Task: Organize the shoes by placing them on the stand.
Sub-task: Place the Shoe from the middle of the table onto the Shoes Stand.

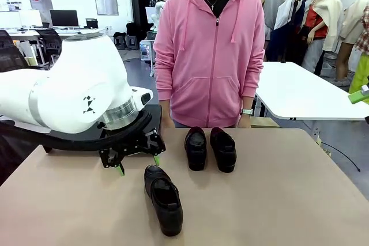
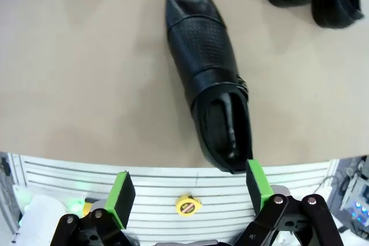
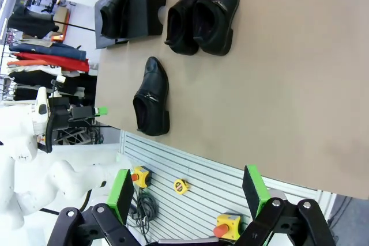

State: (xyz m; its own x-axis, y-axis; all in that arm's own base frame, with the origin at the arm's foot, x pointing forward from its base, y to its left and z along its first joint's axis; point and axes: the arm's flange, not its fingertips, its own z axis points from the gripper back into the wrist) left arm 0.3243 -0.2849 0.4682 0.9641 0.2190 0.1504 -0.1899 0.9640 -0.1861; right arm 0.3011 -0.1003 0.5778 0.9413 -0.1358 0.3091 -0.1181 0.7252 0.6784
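One black shoe (image 1: 164, 199) lies alone on the tan table near the front, toe toward the person. My left gripper (image 1: 138, 164) hovers open just to its left and behind it, nothing between its green pads. In the left wrist view the same shoe (image 2: 207, 73) lies ahead of the open gripper (image 2: 189, 191). A pair of shoes (image 1: 210, 148) stands side by side in the middle. The black stand (image 3: 144, 4) sits at the table's left, one shoe (image 3: 112, 10) on it; my left arm covers most of the stand (image 1: 149, 118). My right gripper (image 3: 188, 191) is open, off the table's near edge.
A person in a pink hoodie (image 1: 210, 56) stands at the far edge, hands down by the table. The table's right half (image 1: 288, 188) is bare. A white table (image 1: 311, 93) stands behind on the right. Below the near edge is a slatted floor panel (image 3: 190, 171) with small tools.
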